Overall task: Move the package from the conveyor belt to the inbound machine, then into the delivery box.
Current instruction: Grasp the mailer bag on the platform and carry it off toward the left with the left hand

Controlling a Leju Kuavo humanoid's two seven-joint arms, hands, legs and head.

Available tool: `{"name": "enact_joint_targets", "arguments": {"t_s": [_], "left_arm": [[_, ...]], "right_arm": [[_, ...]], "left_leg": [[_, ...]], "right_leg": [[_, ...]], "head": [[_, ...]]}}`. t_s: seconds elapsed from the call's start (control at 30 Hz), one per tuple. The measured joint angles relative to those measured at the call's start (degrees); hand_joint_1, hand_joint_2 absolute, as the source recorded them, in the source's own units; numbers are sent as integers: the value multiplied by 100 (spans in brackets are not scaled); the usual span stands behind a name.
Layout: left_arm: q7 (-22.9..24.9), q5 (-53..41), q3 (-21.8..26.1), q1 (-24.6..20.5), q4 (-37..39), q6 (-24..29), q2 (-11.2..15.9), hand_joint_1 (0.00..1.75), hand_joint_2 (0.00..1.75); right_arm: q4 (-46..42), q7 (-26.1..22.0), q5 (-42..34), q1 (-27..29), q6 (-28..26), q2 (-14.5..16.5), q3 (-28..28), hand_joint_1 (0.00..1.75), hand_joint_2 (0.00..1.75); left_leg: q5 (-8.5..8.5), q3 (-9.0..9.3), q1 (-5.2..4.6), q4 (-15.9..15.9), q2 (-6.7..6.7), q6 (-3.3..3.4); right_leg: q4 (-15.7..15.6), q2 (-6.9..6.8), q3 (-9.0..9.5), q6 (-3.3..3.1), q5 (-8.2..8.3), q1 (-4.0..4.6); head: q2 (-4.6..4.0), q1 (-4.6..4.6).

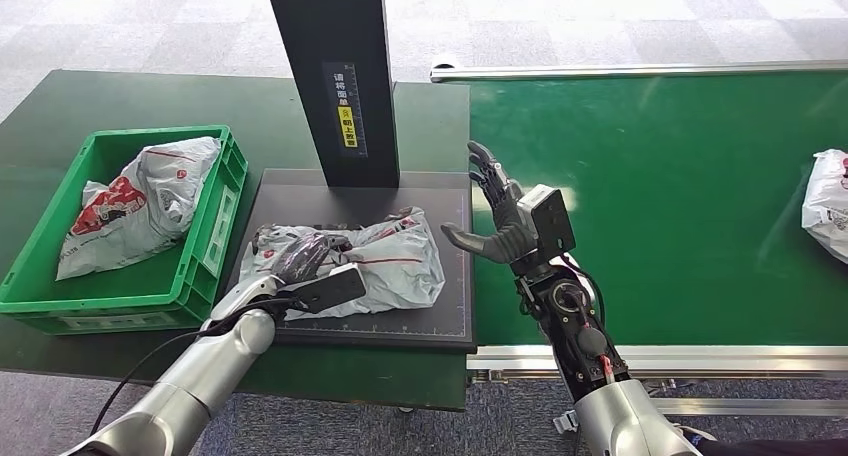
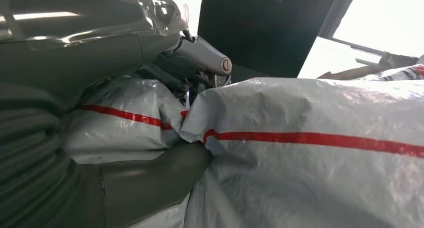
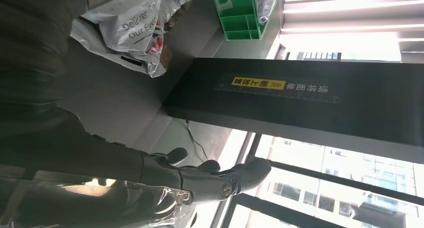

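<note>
A crumpled white package (image 1: 400, 261) with red stripes lies on the dark plate of the inbound machine (image 1: 450, 326), just in front of its black column (image 1: 335, 76). My left hand (image 1: 305, 259) lies on the package's left end. In the left wrist view, its thumb (image 2: 150, 183) digs into a fold of the package (image 2: 310, 153) and its dark fingers (image 2: 175, 70) close over the top. My right hand (image 1: 500, 221) hovers open at the plate's right edge, fingers spread and holding nothing; its fingers (image 3: 225, 180) stretch out in the right wrist view.
A green crate (image 1: 215, 236) holding white bags (image 1: 140, 201) stands to the left of the plate. The green conveyor belt (image 1: 660, 196) stretches off to the right, with another white package (image 1: 828, 204) at its far right edge.
</note>
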Motion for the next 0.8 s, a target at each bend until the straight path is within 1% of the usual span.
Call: {"name": "enact_joint_targets", "arguments": {"t_s": [0.1, 0.13, 0.2, 0.23, 0.3, 0.33, 0.4, 0.47, 0.5, 0.53, 0.57, 0.63, 0.67, 0.7, 0.73, 0.8], "left_arm": [[-1, -4, -1, 1, 1, 2, -3, 133, 175], [-7, 2, 3, 2, 1, 10, -4, 128, 175], [-29, 30, 26, 20, -11, 35, -8, 125, 175], [-45, 54, 49, 42, -32, 50, -11, 130, 175], [-72, 105, 111, 111, -109, 90, -20, 147, 175], [-92, 129, 139, 151, -156, 120, -24, 157, 175], [-164, 165, 192, 231, -256, 226, -38, 169, 175], [-284, 201, 260, 305, -370, 453, -66, 174, 175], [-358, 183, 300, 333, -433, 662, -86, 175, 175], [-443, 68, 340, 356, -504, 1011, -110, 175, 175], [-529, -140, 379, 373, -587, 1527, -139, 175, 175], [-652, -656, 451, 396, -822, 2780, -204, 175, 175], [-682, -862, 491, 410, -974, 3284, -236, 175, 175], [-715, -1051, 548, 434, -1152, 3601, -269, 175, 175], [-764, -1274, 631, 473, -1349, 3761, -306, 175, 175], [-891, -1750, 859, 577, -1746, 3854, -399, 175, 175]], "right_arm": [[0, 0, -1, 0, 2, 1, -1, 0, 175], [0, 2, -1, 1, 4, 2, -2, 0, 175], [1, 35, -15, 5, 11, 2, -4, 0, 175], [3, 83, -50, 11, 24, 6, -13, 0, 175], [24, 243, -218, 23, 106, 24, -58, 0, 175], [49, 340, -369, 25, 201, 38, -98, 0, 175], [147, 519, -787, 21, 521, 63, -202, 0, 175], [319, 644, -1096, -1, 771, 77, -291, 0, 175], [424, 706, -1175, -23, 801, 79, -317, 0, 175], [544, 801, -1264, -55, 797, 85, -344, 0, 175], [673, 905, -1390, -90, 790, 99, -383, 0, 131], [908, 1035, -1672, -145, 822, 143, -466, 0, 131], [993, 1020, -1758, -161, 834, 167, -490, 0, 131], [1050, 980, -1808, -170, 861, 187, -496, 0, 175], [1085, 945, -1846, -177, 916, 203, -494, 0, 175], [1124, 918, -1908, -187, 1060, 221, -483, 0, 175]], "left_leg": [[0, 0, 0, 0, 0, 0], [0, 0, 0, 0, 0, 0], [0, 0, 0, 0, 0, 0], [0, 0, 0, 0, 0, 0], [0, -1, 0, 0, 0, 0], [0, -1, 0, 0, 0, 0], [0, -1, 0, 0, 0, 0], [0, -2, 0, 0, -1, 0], [0, -2, 0, 0, -1, 0], [0, -3, 0, 0, -2, 0], [0, -3, 0, 0, -2, 0], [0, -4, 0, 0, -3, 0], [0, -4, 0, 0, -3, 0], [0, -4, 0, 0, -3, 0], [0, -4, 0, 0, -2, 0], [-1, -4, 0, 0, -2, 0]], "right_leg": [[0, 0, 0, 0, 0, 0], [0, 0, 0, 0, 0, 0], [0, 0, 0, 0, 0, 0], [0, 0, 0, 0, 0, 0], [0, 0, 0, 0, 0, 0], [0, 0, -1, 0, 0, 0], [0, 0, -1, 0, 0, 0], [0, 0, -1, 0, 0, 0], [0, 0, -1, 0, 0, 0], [0, 0, -1, 0, 0, 0], [0, 0, -1, 0, 0, 0], [0, -1, -1, 0, 0, 0], [0, -1, -1, 0, 0, 0], [0, -1, -1, 0, 0, 0], [0, 0, -2, 0, 0, 0], [0, 0, -3, 0, 0, 0]], "head": [[0, 0], [0, 0], [1, 0], [0, 0], [0, 0], [-1, 0], [0, 1], [0, 0], [-1, 0], [-1, 0], [-1, 1], [-1, 1], [-1, 1], [-1, 0], [-1, -1], [0, -2]]}}
